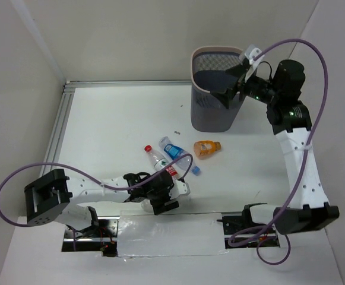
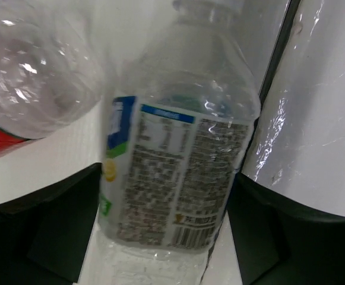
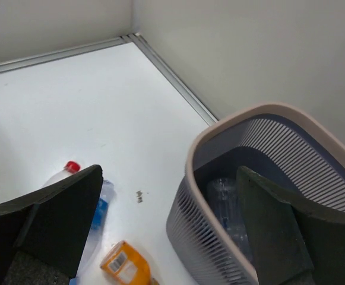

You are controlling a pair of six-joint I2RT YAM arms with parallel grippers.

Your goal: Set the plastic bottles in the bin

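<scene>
One orange bottle point(image 1: 207, 148) lies on the tabletop point(image 1: 113, 119) on the near side of the bin point(image 1: 203, 113), closest to it. A blue-label bottle point(image 1: 173, 149) and a red-label bottle point(image 1: 175, 170) lie a bit further from the bin. Inside the bin I can see a clear bottle point(image 3: 222, 202). My right fingers point(image 3: 47, 225) are spread wide with nothing between them, up over the bin's rim. My left fingers point(image 2: 41, 237) are well away from the bin, low down, open on both sides of a pale-label bottle point(image 2: 172, 178), with the red-label one just beside it
</scene>
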